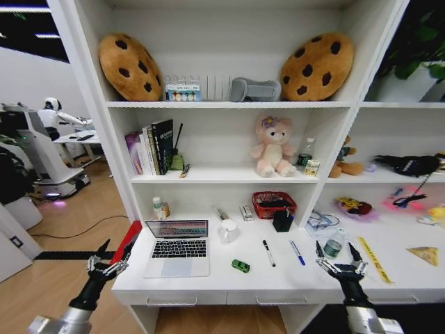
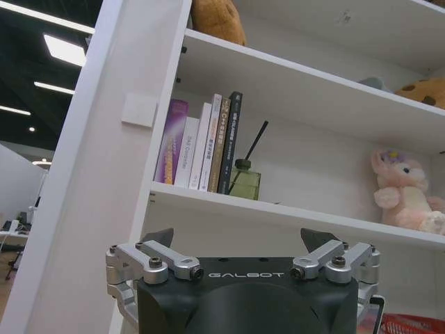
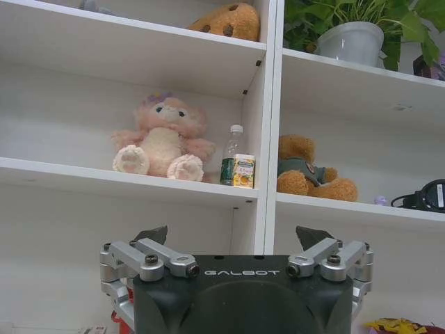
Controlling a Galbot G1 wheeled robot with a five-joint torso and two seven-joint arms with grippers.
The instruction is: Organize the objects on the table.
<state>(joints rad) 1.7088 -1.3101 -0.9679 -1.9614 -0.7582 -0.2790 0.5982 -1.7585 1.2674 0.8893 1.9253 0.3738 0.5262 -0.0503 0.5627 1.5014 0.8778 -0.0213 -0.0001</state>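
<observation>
A two-armed robot faces a long white tabletop (image 1: 208,278) with nothing yet picked up, both arms raised just short of its front edge. At the left front corner, the left end effector (image 1: 106,264) hovers with its fingers spread wide and empty, beside a red flat object hanging off the tabletop's left edge. Next along, a slim silver laptop (image 1: 178,248) sits open near the front edge; a tiny green toy car (image 1: 240,265) lies just right of it, then a black pen (image 1: 268,252) and a blue pen (image 1: 297,252) toward the middle. The right end effector (image 1: 341,266), likewise spread wide and holding nothing, hangs at the front edge right of the pens, with a yellow strip just beyond it and a yellow triangular wedge (image 1: 423,255) near the right edge. By this reading the tidying has not begun; the likely opening move is the left end effector closing on the red object beside it, while the right arm stays still. The head view alone takes in the tabletop's contents; the left wrist view looks up at shelved books and a green diffuser bottle, the right wrist view at a pink plush bear, a brown bear and a potted plant
</observation>
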